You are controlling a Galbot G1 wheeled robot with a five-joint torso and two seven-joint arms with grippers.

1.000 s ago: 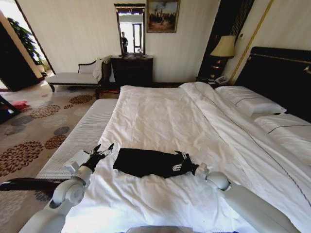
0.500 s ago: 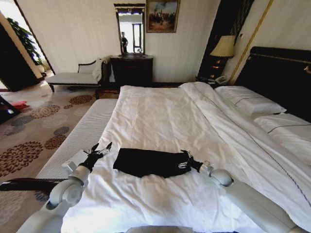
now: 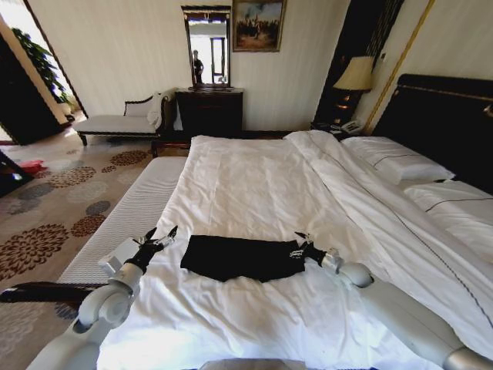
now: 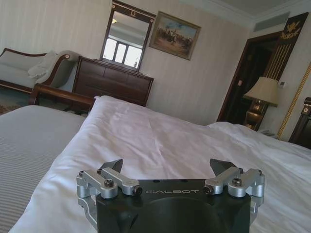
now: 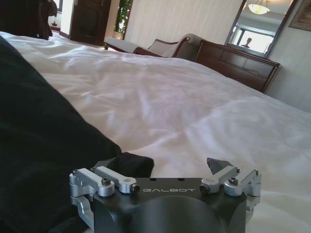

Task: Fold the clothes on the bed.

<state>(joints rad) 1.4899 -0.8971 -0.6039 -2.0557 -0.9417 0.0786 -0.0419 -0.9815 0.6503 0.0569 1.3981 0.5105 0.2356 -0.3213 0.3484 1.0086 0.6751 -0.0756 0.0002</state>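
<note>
The clothes, one black T-shirt (image 3: 239,258), lie as a narrow folded band across the near part of the bed (image 3: 254,185), on its white duvet. My right gripper (image 3: 300,246) is open at the shirt's right end, low over the duvet. In the right wrist view the black fabric (image 5: 43,160) lies beside and just under one finger, and the right gripper (image 5: 165,166) holds nothing. My left gripper (image 3: 159,236) hangs open off the shirt's left end, apart from it, near the bed's left edge. It shows over bare duvet as the left gripper (image 4: 166,166).
A pale striped bench (image 3: 131,212) runs along the bed's left side. Pillows (image 3: 400,162) and the dark headboard (image 3: 443,116) are at the right. A chaise (image 3: 115,122), a dark dresser (image 3: 209,112) and a lamp (image 3: 354,75) stand by the far wall.
My right gripper has drawn back to the right, off the top of the shirt to its right end. The left gripper shifted only slightly. The shirt lies flatter.
</note>
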